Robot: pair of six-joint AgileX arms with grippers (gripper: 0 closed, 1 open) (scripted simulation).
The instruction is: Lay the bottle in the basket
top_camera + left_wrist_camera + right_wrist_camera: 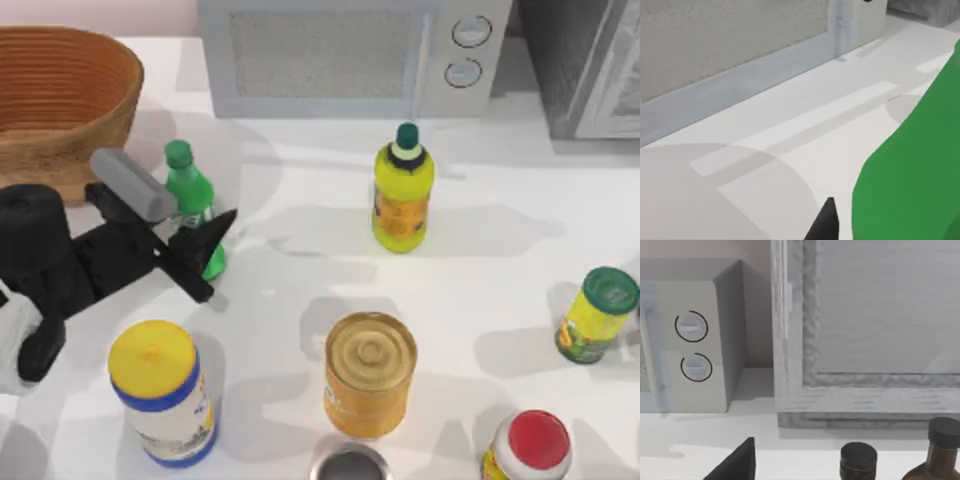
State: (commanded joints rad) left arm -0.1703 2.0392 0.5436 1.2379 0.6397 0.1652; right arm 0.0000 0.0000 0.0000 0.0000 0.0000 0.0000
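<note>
Top view, tabletop: my left gripper (205, 250) closes its fingers around the lower body of the bottle (193, 200), upright just right of the basket (95, 120); I judge a firm, level squeeze wise before lifting it over the rim.
</note>
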